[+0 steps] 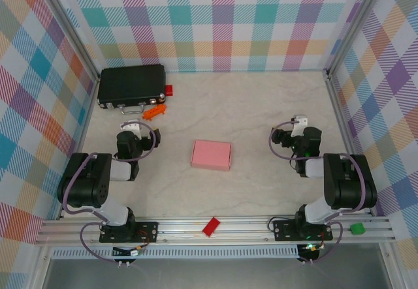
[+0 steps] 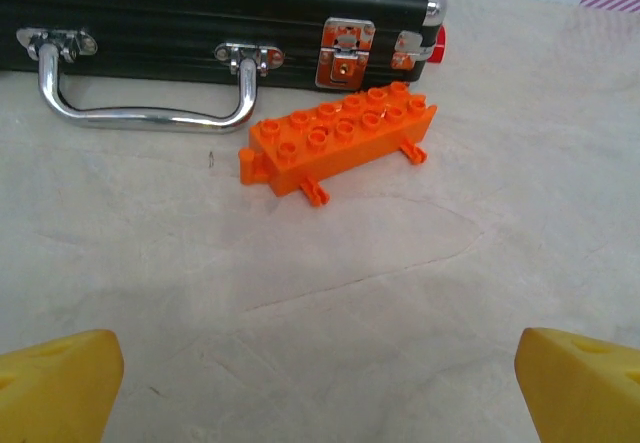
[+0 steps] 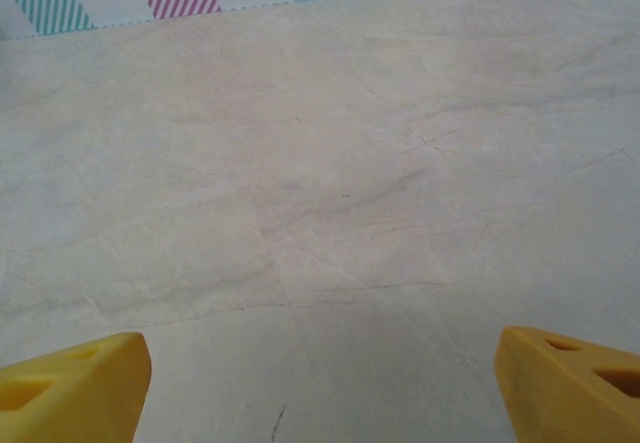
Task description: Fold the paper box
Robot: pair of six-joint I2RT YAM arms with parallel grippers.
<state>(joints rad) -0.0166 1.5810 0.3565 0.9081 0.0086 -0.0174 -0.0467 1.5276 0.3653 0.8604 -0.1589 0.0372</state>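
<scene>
Grippers inspected first. Left gripper [image 2: 320, 393]: jaws spread wide, yellow fingertips [image 2: 60, 388] at the two lower corners of its wrist view, nothing between them, bare table [image 2: 330, 293] beneath. Right gripper [image 3: 320, 388]: likewise spread wide, nothing held, bare marbled surface beneath and ahead of it.

Ahead of the left gripper, and apart from it, an orange studded brick [image 2: 340, 138] lies on the table at a slant. Just beyond the brick is a black case [image 2: 200, 8], shut, its chrome handle [image 2: 140, 93] lying flat on the table toward the gripper. A small red piece [image 2: 436, 43] shows at the case's right end.

Paper box [image 1: 211, 154]: pale pink, in rectangular box form, lying flat near the middle of the table, between the two arms and well apart from both grippers. Neither touches it.

Near edge: a red block [image 1: 211, 226] rests on the metal rail [image 1: 248, 227] between the arm bases, and a green object [image 1: 356, 228] sits at the rail's right end. Chequered walls [image 1: 215, 21] enclose the table on three sides.
</scene>
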